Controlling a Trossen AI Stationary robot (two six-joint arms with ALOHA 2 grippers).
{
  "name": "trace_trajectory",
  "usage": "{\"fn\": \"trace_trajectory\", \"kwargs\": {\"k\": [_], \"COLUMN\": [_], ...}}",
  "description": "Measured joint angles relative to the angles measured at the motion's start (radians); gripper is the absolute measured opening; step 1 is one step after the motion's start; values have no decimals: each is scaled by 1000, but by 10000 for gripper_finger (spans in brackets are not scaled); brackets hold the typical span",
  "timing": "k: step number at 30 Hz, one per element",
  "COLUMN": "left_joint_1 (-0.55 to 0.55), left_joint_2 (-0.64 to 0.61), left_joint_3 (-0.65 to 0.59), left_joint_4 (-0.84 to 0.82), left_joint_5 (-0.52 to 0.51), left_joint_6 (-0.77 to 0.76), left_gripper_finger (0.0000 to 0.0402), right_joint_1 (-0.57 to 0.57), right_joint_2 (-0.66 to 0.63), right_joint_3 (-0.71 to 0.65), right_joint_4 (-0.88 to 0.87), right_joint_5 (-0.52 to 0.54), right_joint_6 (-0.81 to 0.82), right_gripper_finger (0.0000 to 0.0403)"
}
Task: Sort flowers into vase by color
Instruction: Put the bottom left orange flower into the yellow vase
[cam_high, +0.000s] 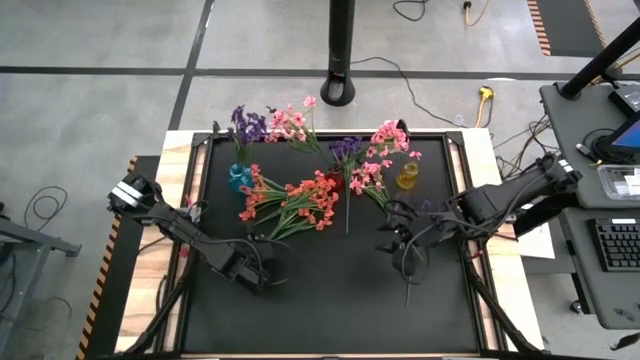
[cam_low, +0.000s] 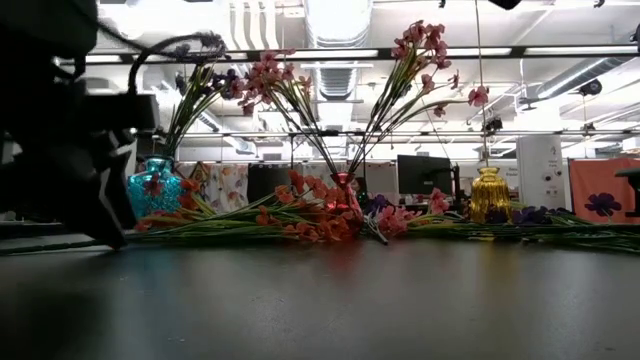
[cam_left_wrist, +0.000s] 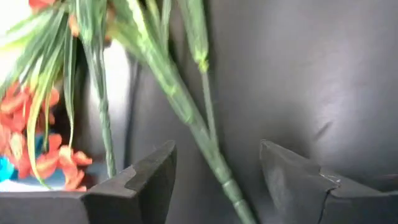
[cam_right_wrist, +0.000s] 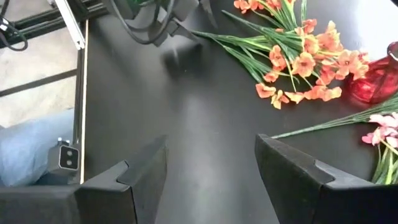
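Orange-red sprays (cam_high: 292, 200) lie in a bundle on the black mat, their stems pointing toward the near-left. My left gripper (cam_high: 266, 268) is open at those stem ends; in the left wrist view a green stem (cam_left_wrist: 214, 158) runs between its fingers (cam_left_wrist: 217, 155) without touching them. My right gripper (cam_high: 402, 245) is open and low over the mat's right half, with only bare mat between its fingers (cam_right_wrist: 211, 149). A purple spray (cam_high: 347, 160) and pink sprays (cam_high: 370, 180) lie flat near the vases. Another purple spray (cam_low: 530, 214) lies under the right arm.
Three vases stand along the mat's far side: a blue one (cam_high: 238, 178) with purple sprays, a red one (cam_high: 333, 182) with pink sprays (cam_low: 270, 75), and a yellow one (cam_high: 407, 177). The near half of the mat (cam_high: 330, 310) is bare. A pole base (cam_high: 338, 92) stands beyond the table.
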Motion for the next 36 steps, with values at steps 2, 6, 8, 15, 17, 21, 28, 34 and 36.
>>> {"fn": "trace_trajectory", "kwargs": {"k": [2, 6, 8, 15, 17, 21, 28, 34, 36], "left_joint_1": [-1, -1, -1, -1, -5, -26, -85, -114, -126], "left_joint_2": [-3, -5, -5, -2, -1, -1, -39, -138, -183], "left_joint_3": [-25, -56, -60, -54, -50, -26, 45, 125, 143], "left_joint_4": [26, 68, 80, 84, 84, 93, 81, 28, 17], "left_joint_5": [-3, -7, -6, 9, 10, 18, 19, -32, -69], "left_joint_6": [-32, -58, -59, -58, -58, -61, -19, 3, 0], "left_gripper_finger": [195, 154, 129, 30, 10, 10, 3, 2, 2], "right_joint_1": [0, 0, 2, 2, 2, 9, 32, 35, 35], "right_joint_2": [3, 11, 12, 12, 14, 16, 16, 16, 16], "right_joint_3": [-8, -15, -15, -15, -15, -29, -65, -90, -96], "right_joint_4": [19, 22, 21, 21, 20, 18, 19, 22, 26], "right_joint_5": [0, 0, -1, -2, -2, -2, -2, -1, -1], "right_joint_6": [0, 5, 5, 5, 5, 4, 5, 5, 5], "right_gripper_finger": [229, 228, 228, 228, 228, 228, 228, 228, 228]}}
